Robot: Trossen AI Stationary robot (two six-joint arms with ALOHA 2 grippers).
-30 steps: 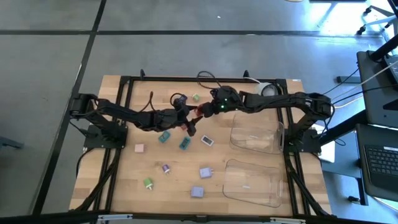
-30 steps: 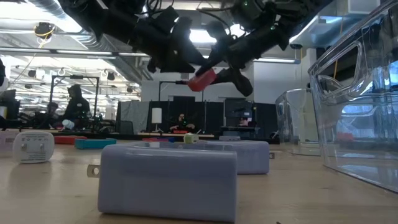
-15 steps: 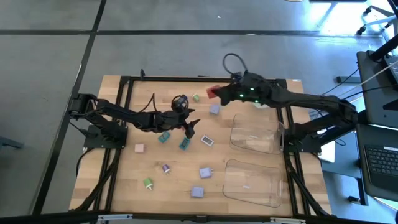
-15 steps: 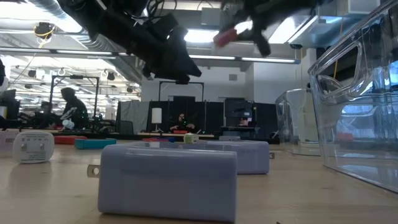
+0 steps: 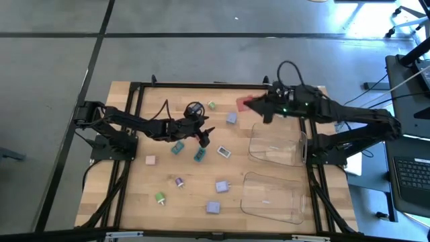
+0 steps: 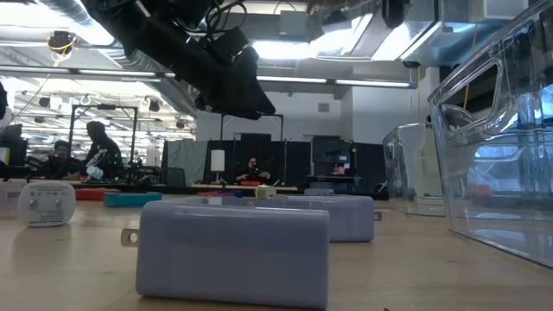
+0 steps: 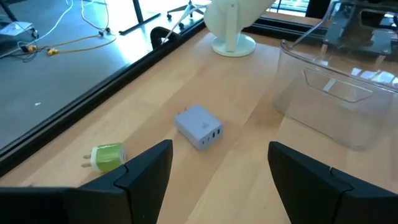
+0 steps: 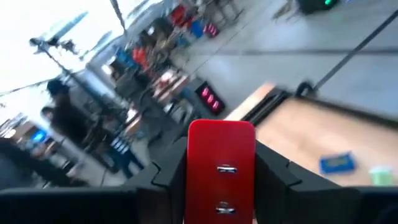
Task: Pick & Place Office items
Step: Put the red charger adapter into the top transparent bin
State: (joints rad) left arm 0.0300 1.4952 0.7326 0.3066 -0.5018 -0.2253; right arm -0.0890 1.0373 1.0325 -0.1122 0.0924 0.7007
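Right jaws clamp the red piece [image 8: 221, 168]; left jaws gape, holding nothing.

A: Left wrist cam?
B: Left gripper [image 7: 219, 171] with fingers [image 7: 147, 168] spread apart, nothing between them, above the wooden table [image 7: 261, 174].
A: Items?
B: Lavender block [image 7: 199, 126] ahead, green piece [image 7: 107, 156] near the table edge, the two apart. Clear tray [image 7: 336, 93] farther off, white round stand [image 7: 233, 22] beyond.

Grey concrete floor [image 5: 60, 60] around the table; ceiling strip lights [image 6: 294, 50] beyond.
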